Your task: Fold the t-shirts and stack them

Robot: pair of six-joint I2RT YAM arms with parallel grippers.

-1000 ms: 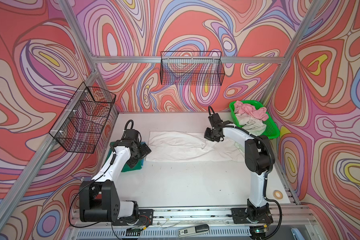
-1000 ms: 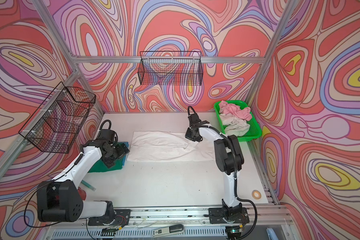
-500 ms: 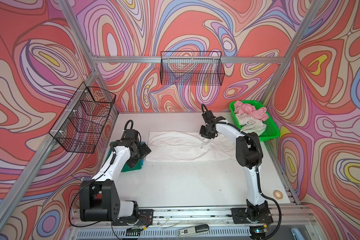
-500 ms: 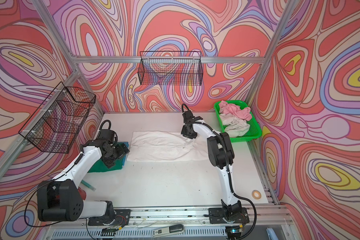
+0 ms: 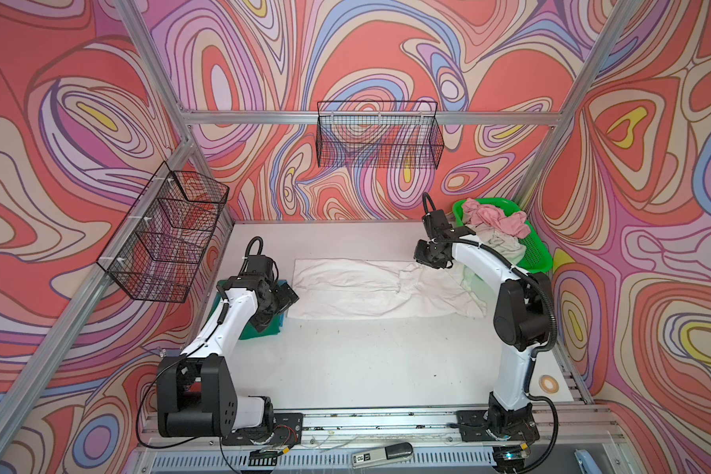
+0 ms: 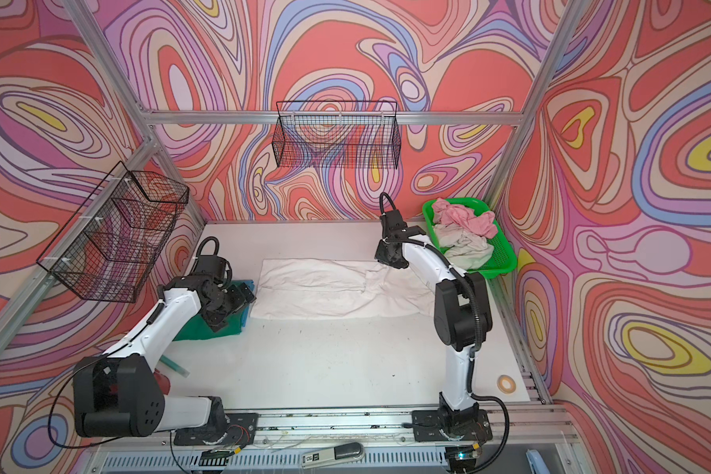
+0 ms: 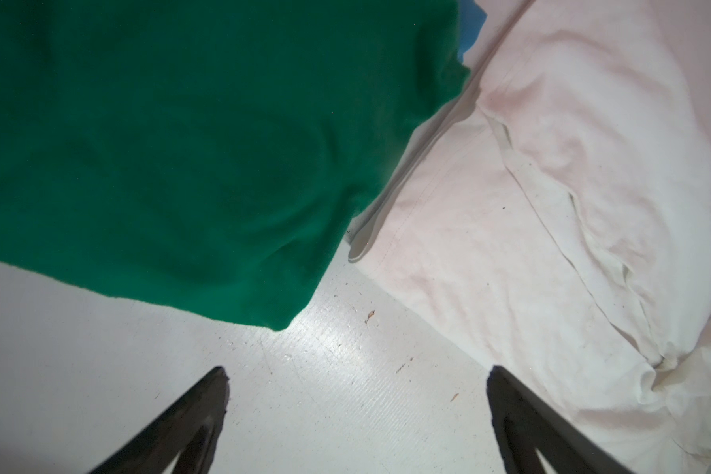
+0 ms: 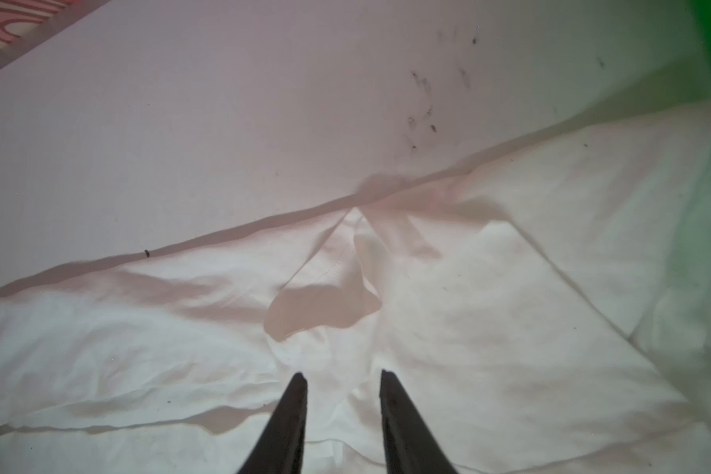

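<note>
Two grippers stand at opposite ends of one large white t-shirt (image 5: 366, 291), which lies flat on the table (image 5: 366, 369). Its long axis runs from 9 o'clock to 3 o'clock across the far half of the table, reading 12 o'clock as the back wall.

The right gripper (image 5: 427, 260) hangs low over the shirt's 1 o'clock corner. Its jaws are a little apart with nothing between them, and in the right wrist view a rumpled sleeve fold lies just beyond the fingertips (image 8: 300, 381).

The left gripper (image 5: 282, 303) sits at the shirt's 9 o'clock end with its jaws spread wide and empty. It hovers over bare table just beside the hem, above the folded dark green t-shirt (image 7: 181, 143) that almost touches the white one.

At 2 o'clock the green basket (image 5: 536, 250) holds a pink t-shirt (image 5: 497, 217) on top of an off-white t-shirt (image 5: 501, 246), both unfolded.

The coming move seems to turn on that long axis. Each arm is nearer its own end, the right to the sleeve side and the left to the hem. The sleeve probably needs flattening first, by the right gripper, because a fold along the axis would otherwise trap the wrinkle at 1 o'clock.
</note>
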